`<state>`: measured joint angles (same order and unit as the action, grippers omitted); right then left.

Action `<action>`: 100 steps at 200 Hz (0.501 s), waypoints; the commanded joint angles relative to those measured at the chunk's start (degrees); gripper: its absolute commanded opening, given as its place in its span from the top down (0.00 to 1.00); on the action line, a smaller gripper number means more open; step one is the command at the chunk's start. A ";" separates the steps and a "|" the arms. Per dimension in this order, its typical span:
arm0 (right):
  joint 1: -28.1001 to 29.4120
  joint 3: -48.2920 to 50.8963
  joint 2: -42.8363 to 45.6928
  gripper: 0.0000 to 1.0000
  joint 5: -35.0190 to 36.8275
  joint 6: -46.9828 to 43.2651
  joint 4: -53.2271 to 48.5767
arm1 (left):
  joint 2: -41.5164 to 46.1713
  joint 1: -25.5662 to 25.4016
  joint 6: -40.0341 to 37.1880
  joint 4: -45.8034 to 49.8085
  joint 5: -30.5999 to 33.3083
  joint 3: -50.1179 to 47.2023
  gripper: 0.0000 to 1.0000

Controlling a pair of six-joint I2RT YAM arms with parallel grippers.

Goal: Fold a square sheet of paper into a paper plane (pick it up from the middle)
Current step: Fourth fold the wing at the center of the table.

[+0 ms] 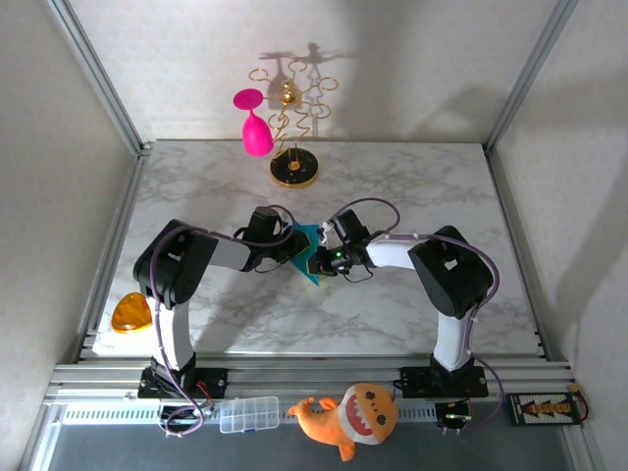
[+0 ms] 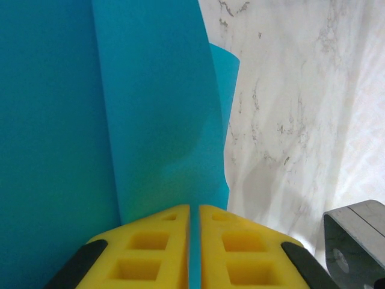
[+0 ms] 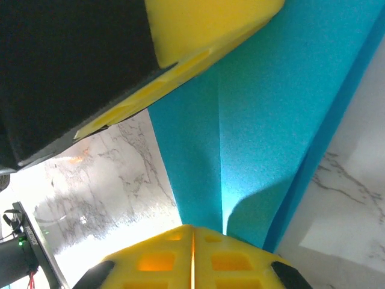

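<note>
Marble tabletop (image 1: 412,186) lies below; the left jaws and the right jaws are each clenched on the creased blue paper (image 1: 308,236) between them.

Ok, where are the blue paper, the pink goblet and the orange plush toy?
blue paper (image 2: 150,108), left wrist view, on its folded middle panel.
pink goblet (image 1: 257,137), top external view, on its bowl.
orange plush toy (image 1: 361,414), top external view, on its middle.
</note>
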<state>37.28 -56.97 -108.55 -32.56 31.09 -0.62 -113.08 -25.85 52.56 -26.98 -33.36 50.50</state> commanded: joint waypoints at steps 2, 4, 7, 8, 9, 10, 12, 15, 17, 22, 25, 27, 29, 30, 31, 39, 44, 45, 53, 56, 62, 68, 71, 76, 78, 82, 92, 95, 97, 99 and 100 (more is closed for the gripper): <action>0.34 0.99 -1.31 0.90 -1.57 -0.77 -0.33 | -5.05 -0.43 -0.31 10.99 7.61 -3.65 0.87; 0.34 0.98 -1.38 0.90 -1.59 -0.77 -0.28 | -5.09 -0.43 -0.27 10.99 7.61 -3.68 0.87; 0.38 1.01 -1.46 0.90 -1.60 -0.76 -0.26 | -5.06 -0.43 -0.27 10.99 7.61 -3.73 0.88; 0.41 0.99 -1.47 0.90 -1.57 -0.76 -0.26 | -5.06 -0.43 -0.27 10.99 7.61 -3.69 0.88; 0.42 0.99 -1.52 0.90 -1.56 -0.77 -0.26 | -5.05 -0.43 -0.22 10.99 7.57 -3.72 0.88; 0.42 0.99 -1.55 0.90 -1.55 -0.77 -0.26 | -5.09 -0.43 -0.24 10.99 7.59 -3.73 0.88; 0.43 1.01 -1.57 0.90 -1.59 -0.77 -0.26 | -5.06 -0.41 -0.25 10.92 7.61 -3.74 0.88; 0.43 0.99 -1.65 0.90 -1.55 -0.77 -0.26 | -5.07 -0.43 -0.22 10.90 7.61 -3.82 0.88; 0.43 0.98 -1.70 0.90 -1.53 -0.77 -0.26 | -5.12 -0.43 -0.25 10.90 7.61 -3.83 0.88; 0.43 1.03 -1.83 0.90 -1.44 -0.77 -0.33 | -5.08 -0.39 -0.25 10.84 7.61 -3.91 0.88; 0.43 0.99 -1.91 0.90 -1.41 -0.77 -0.32 | -5.15 -0.43 -0.17 10.81 7.61 -3.92 0.88; 0.43 0.99 -1.92 0.90 -1.38 -0.77 -0.34 | -5.10 -0.43 -0.17 10.81 7.61 -3.92 0.88; 0.43 1.01 -1.99 0.90 -1.42 -0.77 -0.28 | -5.13 -0.43 -0.11 10.81 7.61 -3.92 0.88; 0.43 0.99 -2.00 0.90 -1.44 -0.77 -0.27 | -5.13 -0.43 -0.14 10.81 7.61 -3.96 0.88; 0.43 0.99 -2.01 0.90 -1.40 -0.77 -0.26 | -5.13 -0.43 -0.16 10.81 7.61 -3.98 0.88; 0.49 1.03 -2.18 0.90 -1.24 -0.77 -0.32 | -5.01 -0.43 -0.09 10.74 7.61 -4.07 0.88; 0.51 0.99 -2.27 0.90 -1.10 -0.75 -0.34 | -5.12 -0.43 -0.08 10.72 7.59 -4.09 0.88; 0.51 0.98 -2.32 0.90 -1.06 -0.76 -0.39 | -5.08 -0.43 -0.08 10.72 7.60 -4.09 0.88; 0.52 1.07 -2.54 0.90 -1.02 -0.77 -0.42 | -5.08 -0.43 -0.01 10.72 7.59 -4.09 0.88; 0.52 1.07 -2.54 0.90 -0.88 -0.77 -0.43 | -5.07 -0.39 0.00 10.72 7.57 -4.09 0.88; 0.52 1.15 -2.69 0.90 -0.87 -0.77 -0.35 | -5.14 -0.43 -0.03 10.68 7.66 -4.05 0.88; 0.60 1.17 -2.88 0.90 -1.03 -0.84 -0.21 | -5.18 -0.43 0.06 10.72 7.61 -4.09 0.88; 0.60 1.16 -2.97 0.90 -1.16 -0.86 -0.17 | -5.14 -0.43 0.09 10.72 7.61 -4.09 0.88; 0.60 1.09 -3.13 0.90 -1.25 -0.90 -0.25 | -5.16 -0.43 0.10 10.71 7.70 -4.18 0.88; 0.56 1.08 -3.26 0.90 -1.32 -0.91 -0.25 | -5.25 -0.43 0.09 10.72 7.70 -4.18 0.88; 0.60 1.07 -3.32 0.90 -1.28 -0.94 -0.26 | -5.21 -0.43 0.17 10.64 7.73 -4.18 0.88; 0.60 1.01 -3.43 0.90 -1.45 -0.99 -0.26 | -5.31 -0.38 0.19 10.63 7.79 -4.25 0.88; 0.65 0.99 -3.34 0.90 -1.38 -1.02 -0.32 | -5.32 -0.43 0.26 10.68 7.87 -4.27 0.88; 0.61 0.98 -3.25 0.90 -1.39 -1.03 -0.34 | -5.31 -0.43 0.26 10.65 7.87 -4.27 0.88; 0.61 0.98 -3.07 0.90 -1.38 -1.03 -0.39 | -5.31 -0.43 0.31 10.66 7.88 -4.27 0.88; 0.61 0.98 -3.03 0.90 -1.33 -1.03 -0.37 | -5.36 -0.39 0.29 10.65 7.88 -4.27 0.88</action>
<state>37.28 -56.82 -110.21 -33.34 31.09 0.49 -113.08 -25.85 52.99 -28.45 -33.04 49.76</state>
